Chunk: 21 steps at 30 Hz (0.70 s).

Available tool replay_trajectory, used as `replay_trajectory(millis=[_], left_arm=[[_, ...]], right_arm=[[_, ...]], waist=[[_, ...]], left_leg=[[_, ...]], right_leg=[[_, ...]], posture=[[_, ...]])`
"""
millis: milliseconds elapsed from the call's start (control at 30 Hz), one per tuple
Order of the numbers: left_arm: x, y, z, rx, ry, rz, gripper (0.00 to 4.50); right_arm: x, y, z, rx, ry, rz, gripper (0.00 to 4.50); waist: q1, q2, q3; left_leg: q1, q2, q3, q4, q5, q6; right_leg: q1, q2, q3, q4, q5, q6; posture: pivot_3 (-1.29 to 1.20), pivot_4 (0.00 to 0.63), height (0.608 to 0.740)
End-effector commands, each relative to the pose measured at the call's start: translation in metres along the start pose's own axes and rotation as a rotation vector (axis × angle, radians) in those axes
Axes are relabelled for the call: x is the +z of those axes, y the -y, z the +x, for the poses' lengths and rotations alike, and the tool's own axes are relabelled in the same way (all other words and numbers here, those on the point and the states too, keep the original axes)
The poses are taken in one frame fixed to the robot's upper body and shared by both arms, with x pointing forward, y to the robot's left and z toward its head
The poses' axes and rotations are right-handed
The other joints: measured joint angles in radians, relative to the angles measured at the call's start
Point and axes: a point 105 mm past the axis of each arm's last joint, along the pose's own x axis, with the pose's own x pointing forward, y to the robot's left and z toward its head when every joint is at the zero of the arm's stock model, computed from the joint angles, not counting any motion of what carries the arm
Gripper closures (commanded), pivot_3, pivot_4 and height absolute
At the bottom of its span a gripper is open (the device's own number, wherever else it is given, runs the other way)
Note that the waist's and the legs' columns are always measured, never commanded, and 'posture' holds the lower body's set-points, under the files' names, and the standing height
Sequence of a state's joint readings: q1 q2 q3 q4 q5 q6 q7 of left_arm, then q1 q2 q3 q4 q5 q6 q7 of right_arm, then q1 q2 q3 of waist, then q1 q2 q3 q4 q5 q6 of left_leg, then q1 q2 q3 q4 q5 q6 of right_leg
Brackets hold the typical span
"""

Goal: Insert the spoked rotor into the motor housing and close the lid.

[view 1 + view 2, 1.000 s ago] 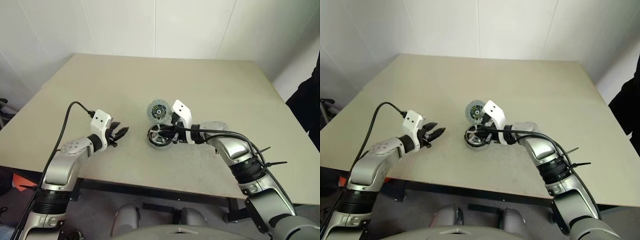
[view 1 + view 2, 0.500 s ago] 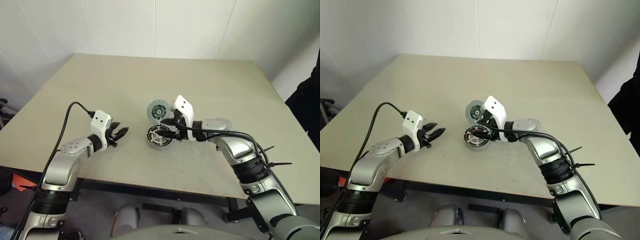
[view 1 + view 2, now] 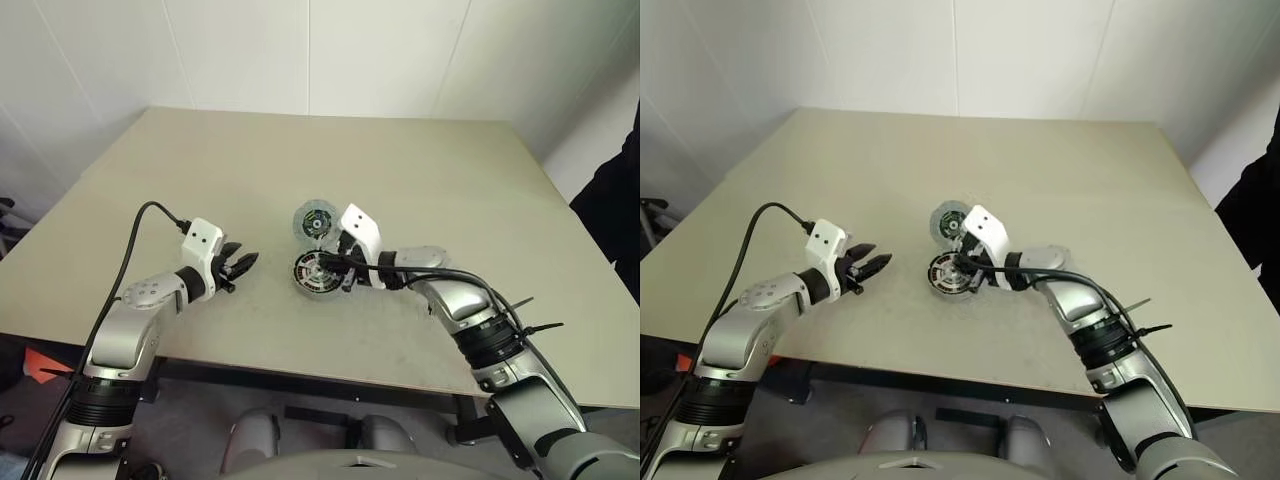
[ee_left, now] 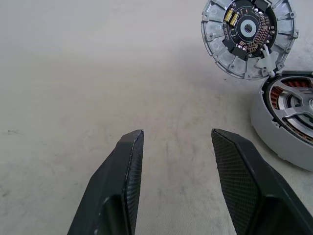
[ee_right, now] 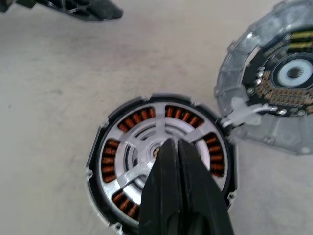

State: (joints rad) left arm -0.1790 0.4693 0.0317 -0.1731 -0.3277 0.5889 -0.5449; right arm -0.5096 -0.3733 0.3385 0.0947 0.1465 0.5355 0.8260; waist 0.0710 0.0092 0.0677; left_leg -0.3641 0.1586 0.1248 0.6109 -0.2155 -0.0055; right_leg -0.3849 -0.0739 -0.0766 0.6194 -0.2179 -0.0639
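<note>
Since a second ago the right gripper (image 5: 171, 147) has closed its fingers together and shifted slightly over the motor housing (image 3: 318, 272); its tips sit at the hub of the spoked rotor (image 5: 161, 147), which lies seated inside the copper windings. The lid (image 3: 314, 221) lies flipped open just behind, circuit face up. The left gripper (image 4: 176, 142) hangs with fingers apart, empty, well left of the housing. Everything rests on a beige table (image 3: 200, 170) against white walls (image 3: 240, 50).

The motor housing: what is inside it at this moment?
Inside the motor housing sits the spoked rotor, with copper windings showing between its spokes. The right gripper, jaws shut, covers part of the rotor's centre. The lid lies open beside it.
</note>
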Motion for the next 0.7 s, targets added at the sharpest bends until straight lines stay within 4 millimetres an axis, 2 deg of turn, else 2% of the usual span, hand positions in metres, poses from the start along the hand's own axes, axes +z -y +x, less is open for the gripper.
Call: replay_trajectory(millis=[33,233,333,433,700], left_arm=[[0.011,0.000,-0.001,0.005,0.036,0.033,2.17],[0.013,-0.001,0.001,0.006,0.043,0.033,2.17],[0.012,0.000,0.002,0.004,0.043,0.034,2.17],[0.013,0.000,0.002,0.003,0.045,0.033,2.17],[0.012,0.001,0.001,0.004,0.046,0.033,2.17]], right_arm=[[0.006,0.009,-0.002,-0.037,0.000,-0.038,4.47],[0.032,0.010,-0.013,-0.011,0.079,-0.098,4.47],[0.035,0.008,-0.015,0.009,0.083,-0.128,4.47],[0.028,0.008,-0.013,0.010,0.064,-0.115,4.47],[-0.008,0.011,-0.001,-0.015,-0.014,-0.036,4.47]], waist=[[0.000,0.000,0.000],[0.000,0.000,0.000],[0.000,0.000,0.000],[0.000,0.000,0.000],[0.000,0.000,0.000]], left_leg=[[0.001,0.000,0.000,0.000,0.000,0.000],[0.001,0.000,0.000,0.000,0.000,0.000],[0.000,0.000,0.000,0.000,0.000,0.000],[0.000,0.000,0.000,0.000,0.000,0.000],[0.000,0.000,0.000,0.000,0.000,0.000]], right_leg=[[0.001,0.000,0.000,0.000,0.000,0.000],[0.000,0.000,0.000,0.001,0.000,0.000],[-0.001,0.000,0.000,0.001,0.000,0.000],[-0.001,0.000,0.000,0.001,0.000,0.000],[0.000,0.000,0.000,0.001,0.000,0.000]], posture=[[0.00,0.000,0.740],[0.00,0.000,0.740],[0.00,0.000,0.740],[0.00,0.000,0.740],[0.00,0.000,0.740]])
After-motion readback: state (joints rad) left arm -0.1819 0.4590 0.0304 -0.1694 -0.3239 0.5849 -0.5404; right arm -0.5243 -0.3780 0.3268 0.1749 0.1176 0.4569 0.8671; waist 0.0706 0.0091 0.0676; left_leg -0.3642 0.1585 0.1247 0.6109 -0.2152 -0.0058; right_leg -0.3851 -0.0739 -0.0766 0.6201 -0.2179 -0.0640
